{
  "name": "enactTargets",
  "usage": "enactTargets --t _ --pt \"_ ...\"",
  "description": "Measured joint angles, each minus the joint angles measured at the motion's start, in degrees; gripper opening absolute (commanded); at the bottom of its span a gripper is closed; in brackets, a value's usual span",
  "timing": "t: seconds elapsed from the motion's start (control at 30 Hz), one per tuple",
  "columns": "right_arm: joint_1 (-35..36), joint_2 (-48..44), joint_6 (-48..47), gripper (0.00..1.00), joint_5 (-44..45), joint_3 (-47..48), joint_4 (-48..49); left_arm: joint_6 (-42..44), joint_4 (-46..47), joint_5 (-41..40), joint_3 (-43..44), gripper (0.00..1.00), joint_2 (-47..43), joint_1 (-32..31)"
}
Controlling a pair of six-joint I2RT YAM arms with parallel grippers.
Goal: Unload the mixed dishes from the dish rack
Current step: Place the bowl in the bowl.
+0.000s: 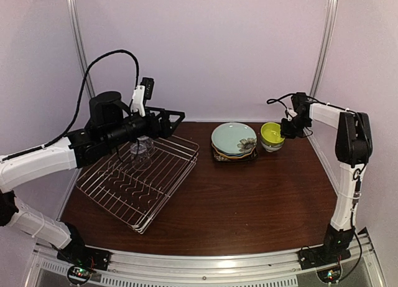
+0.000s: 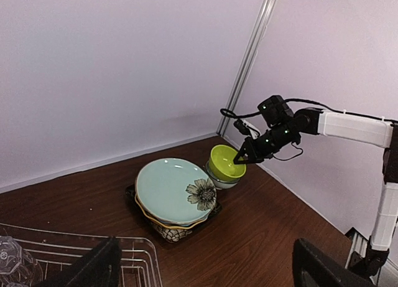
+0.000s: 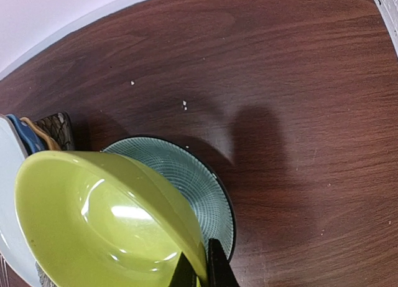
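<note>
The plates (image 1: pixel 233 141) sit stacked to the right of the dish rack (image 1: pixel 140 181). The right pincer (image 3: pixel 200 268) pinches the green bowl (image 3: pixel 99 225) beyond them. A glass (image 1: pixel 142 151) waits inside the rack, under the wide-spread left pincer (image 1: pixel 174 120).

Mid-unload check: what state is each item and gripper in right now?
Left gripper: open, empty, above the dish rack.
Right gripper: shut on the lime-green bowl's rim.
Lime-green bowl: tilted over the small bowl.
Small bowl: upright on the table.
Plates: stacked on the table, outside the dish rack.
Clear glass: in the dish rack, not gripped.
</note>
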Motion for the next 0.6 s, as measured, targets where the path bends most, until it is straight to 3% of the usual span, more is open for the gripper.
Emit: enactTargets --t 0.2,0.6 --pt "-0.48 1.14 0.0 0.02 0.07 0.0 -0.04 0.0 0.11 0.07 0.0 0.97 0.02 0.0" --pt "-0.61 1.16 -0.15 0.22 0.13 0.0 0.15 0.0 1.33 0.2 0.0 0.97 0.02 -0.02"
